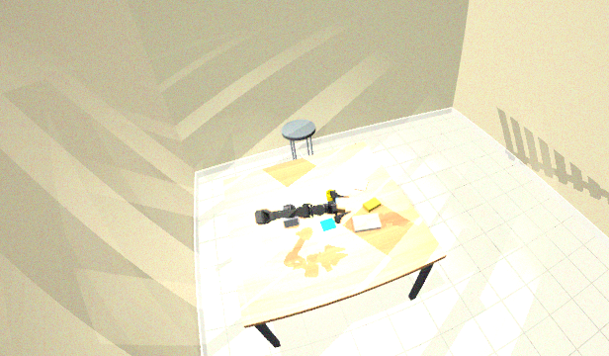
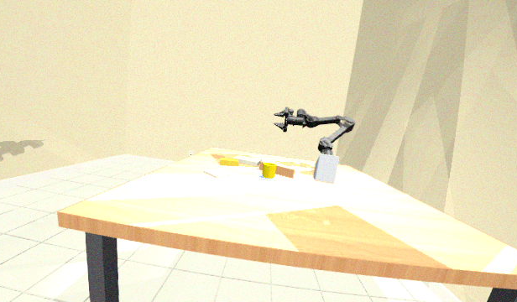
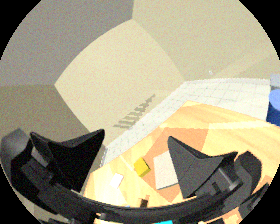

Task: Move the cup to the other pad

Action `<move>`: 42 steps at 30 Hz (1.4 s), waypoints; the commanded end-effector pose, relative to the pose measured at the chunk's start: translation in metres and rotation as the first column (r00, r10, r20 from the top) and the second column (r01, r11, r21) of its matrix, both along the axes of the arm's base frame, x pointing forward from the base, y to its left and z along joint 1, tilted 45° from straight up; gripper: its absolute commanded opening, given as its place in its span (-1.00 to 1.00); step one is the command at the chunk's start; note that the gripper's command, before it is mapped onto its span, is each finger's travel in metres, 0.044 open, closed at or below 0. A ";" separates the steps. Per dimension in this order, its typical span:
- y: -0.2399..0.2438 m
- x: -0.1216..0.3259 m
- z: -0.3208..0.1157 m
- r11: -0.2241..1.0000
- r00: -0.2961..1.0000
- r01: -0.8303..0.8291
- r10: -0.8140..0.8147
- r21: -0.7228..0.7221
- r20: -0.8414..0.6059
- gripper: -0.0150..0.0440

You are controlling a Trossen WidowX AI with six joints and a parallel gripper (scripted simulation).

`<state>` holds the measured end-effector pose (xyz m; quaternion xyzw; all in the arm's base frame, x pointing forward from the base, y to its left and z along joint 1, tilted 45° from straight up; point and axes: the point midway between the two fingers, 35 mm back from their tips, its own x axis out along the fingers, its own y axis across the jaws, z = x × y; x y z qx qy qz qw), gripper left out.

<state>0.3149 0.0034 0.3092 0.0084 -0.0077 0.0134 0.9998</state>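
Observation:
A yellow cup [image 1: 329,195] [image 2: 269,170] stands upright on the table, partly covered by the gripper in the top view. A little blue shows at its foot in the exterior view, where its pad lies. Marbles inside cannot be made out. A cyan pad [image 1: 327,224] [image 3: 164,222] lies on the other side of the arm, with nothing on it; only its edge shows in the wrist view. My gripper [image 1: 349,205] [image 2: 274,119] [image 3: 136,136] is open and empty, high above the table, its fingers pointing roughly level. It does not touch the cup.
A low brown block [image 2: 284,171] stands beside the cup. A yellow block [image 1: 372,204] [image 2: 229,162] [image 3: 141,167] and a pale flat box [image 1: 367,222] [image 3: 165,171] lie beyond the fingers. A white box [image 2: 326,169] stands near the arm base. A blue cylinder [image 3: 278,107] shows at the wrist view's right.

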 end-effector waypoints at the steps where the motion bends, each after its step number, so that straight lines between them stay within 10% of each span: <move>1: 0.001 0.001 -0.001 1.000 1.000 -0.001 0.001 0.004 -0.005 0.78; 9: 0.036 0.039 -0.070 0.977 0.947 0.028 0.042 0.211 -0.319 0.07; 22: 0.091 0.050 -0.245 0.817 0.464 0.561 -0.178 0.133 -0.868 0.07; 34: 0.108 -0.014 -0.362 0.516 0.060 0.772 -0.640 -0.371 -0.766 0.07; 42: 0.108 -0.024 -0.371 0.471 0.043 0.782 -0.693 -0.407 -0.720 0.07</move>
